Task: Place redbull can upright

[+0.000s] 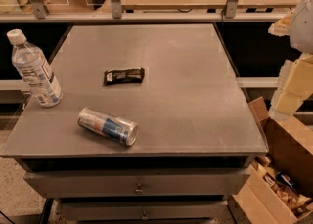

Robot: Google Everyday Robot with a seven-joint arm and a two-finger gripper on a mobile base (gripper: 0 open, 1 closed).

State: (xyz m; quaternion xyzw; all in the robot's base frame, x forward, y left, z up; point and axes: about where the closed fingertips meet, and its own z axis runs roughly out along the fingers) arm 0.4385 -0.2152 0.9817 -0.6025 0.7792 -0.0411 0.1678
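Your slim blue-and-silver redbull can [108, 126] lies on its side near the front left of the grey metal worktop [195, 96], apart from the clear plastic water bottle [34, 69] standing at the left edge. The pincer [289, 91] hangs beyond the right edge; whether it is released or clenched, you cannot tell.

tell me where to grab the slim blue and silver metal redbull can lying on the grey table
Grip the slim blue and silver redbull can at mid-body, coming from above and closing across its round sides. It lies on its side, long axis running roughly left to right, nothing touching it. The gripper hangs at the view's right edge, beyond the table.
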